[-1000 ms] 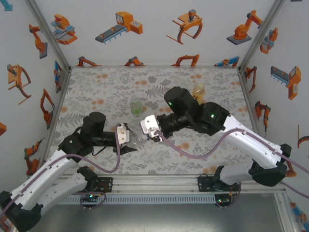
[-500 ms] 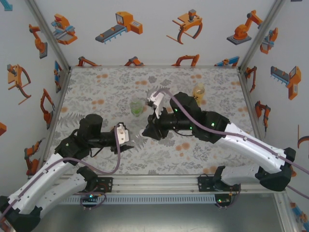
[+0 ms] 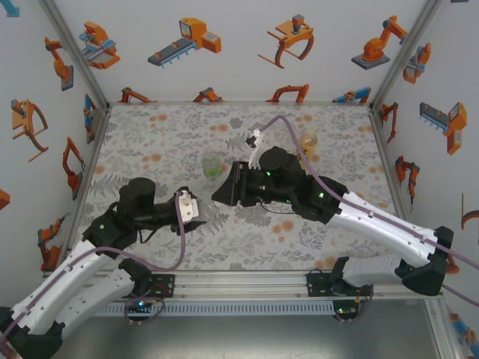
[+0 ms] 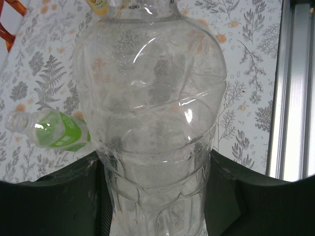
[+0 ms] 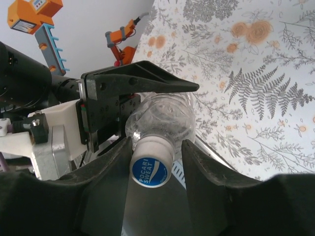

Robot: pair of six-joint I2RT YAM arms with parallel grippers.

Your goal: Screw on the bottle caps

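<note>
The table (image 3: 165, 127) wears a pale cover printed with grey ferns and orange blossoms. 2 bottles rest directly on it. A green-tinted bottle (image 3: 212, 166) sits near the middle, its mouth open in the left wrist view. A yellow-orange bottle (image 3: 307, 140) sits well apart from it, toward the far right corner. A ribbed metal rail (image 3: 247, 280) runs along the near edge.

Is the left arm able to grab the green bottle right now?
Probably not yet. The left gripper is shut on the colourless bottle, so it has no room for another. The green bottle stands upright close by, uncovered.
</note>
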